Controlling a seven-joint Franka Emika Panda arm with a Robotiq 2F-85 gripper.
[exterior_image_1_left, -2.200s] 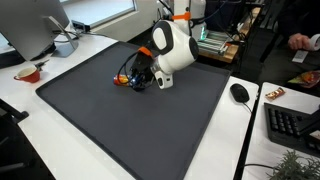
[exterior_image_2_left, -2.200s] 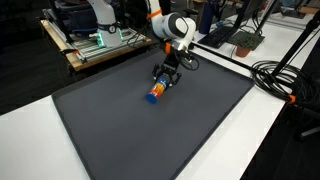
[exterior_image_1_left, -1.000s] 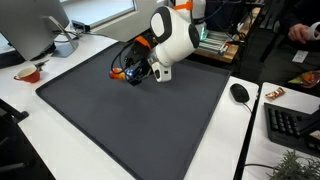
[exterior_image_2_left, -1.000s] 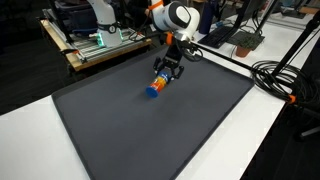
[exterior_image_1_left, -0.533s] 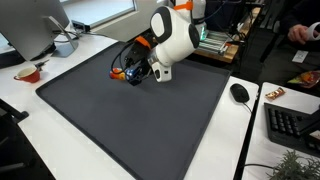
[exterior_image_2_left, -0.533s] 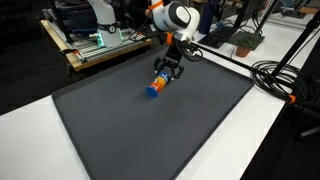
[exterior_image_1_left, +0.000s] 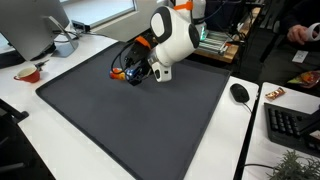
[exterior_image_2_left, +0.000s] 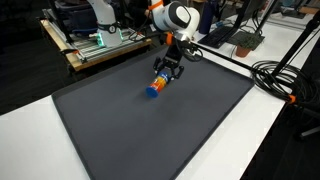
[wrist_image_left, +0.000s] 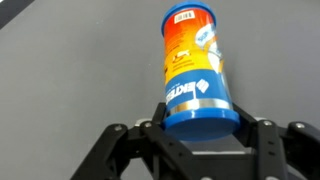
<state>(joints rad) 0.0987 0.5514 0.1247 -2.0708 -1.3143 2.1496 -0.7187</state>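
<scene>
- A blue and orange cylindrical canister (wrist_image_left: 195, 70) is seen clamped at its blue end between the jaws, over the dark mat (exterior_image_2_left: 150, 135) on the bench
- It is judged light, stiff and smooth-sided, possibly crushable; a gentle hold across the body is advised

— Can the can's (wrist_image_left: 195, 70) label be read?
— Only the large letters, upside down; the small print is blurred. Below the can, the gripper (wrist_image_left: 208, 128) is cut off by the wrist view's edge.
— And in an exterior view?
— Most of the can (exterior_image_1_left: 122, 76) is seen beside the arm.
</scene>
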